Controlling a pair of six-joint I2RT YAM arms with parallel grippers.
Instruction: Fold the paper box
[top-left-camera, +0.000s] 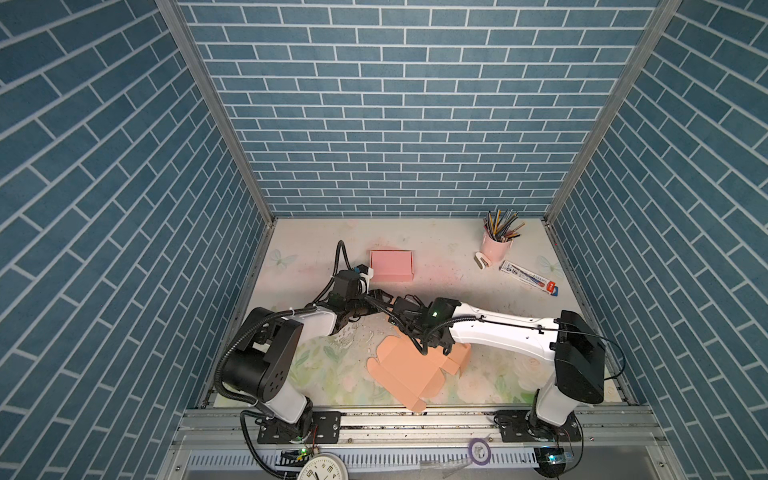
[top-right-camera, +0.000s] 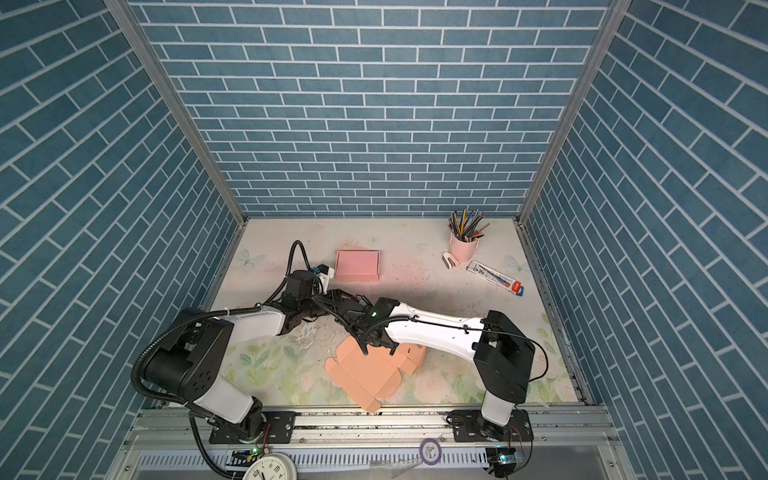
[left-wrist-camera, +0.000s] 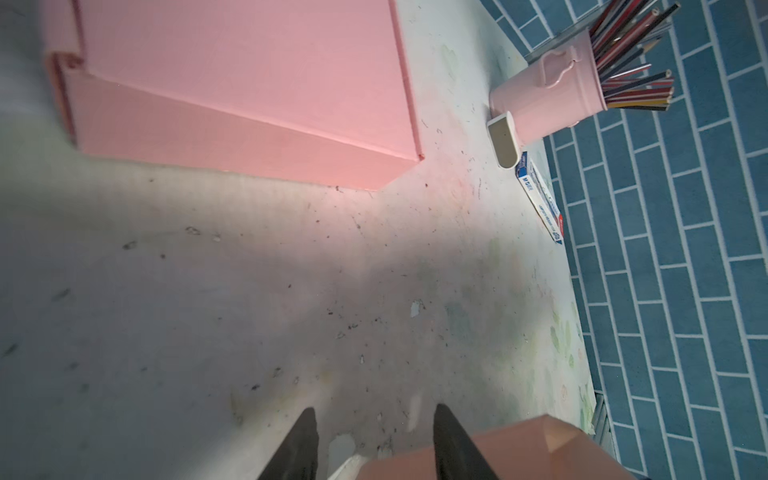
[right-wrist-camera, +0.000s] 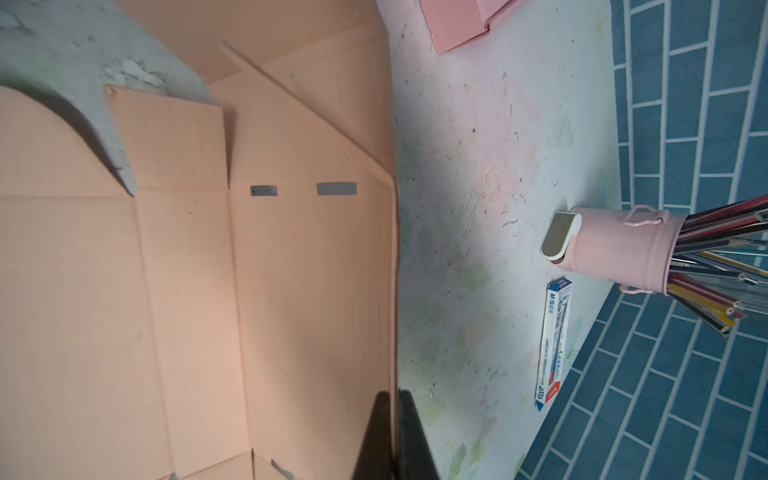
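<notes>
The paper box (top-left-camera: 407, 370) (top-right-camera: 365, 374) is a peach, die-cut sheet lying mostly flat at the front middle of the table, partly under the right arm. In the right wrist view the sheet (right-wrist-camera: 187, 270) shows creases and two slots, and one long side panel stands up on edge. My right gripper (right-wrist-camera: 392, 392) is shut on that raised panel's edge. My left gripper (left-wrist-camera: 375, 409) is open above bare table, with nothing pinched between its fingertips. A peach flap (left-wrist-camera: 498, 453) of the sheet shows beside one of its fingers. In both top views the two wrists meet behind the sheet.
A folded pink box (top-left-camera: 391, 265) (left-wrist-camera: 249, 83) sits at the back middle. At the back right stand a pink cup of pencils (top-left-camera: 496, 245), a small white object (top-left-camera: 483, 261) and a pen packet (top-left-camera: 528, 277). Blue brick walls enclose three sides.
</notes>
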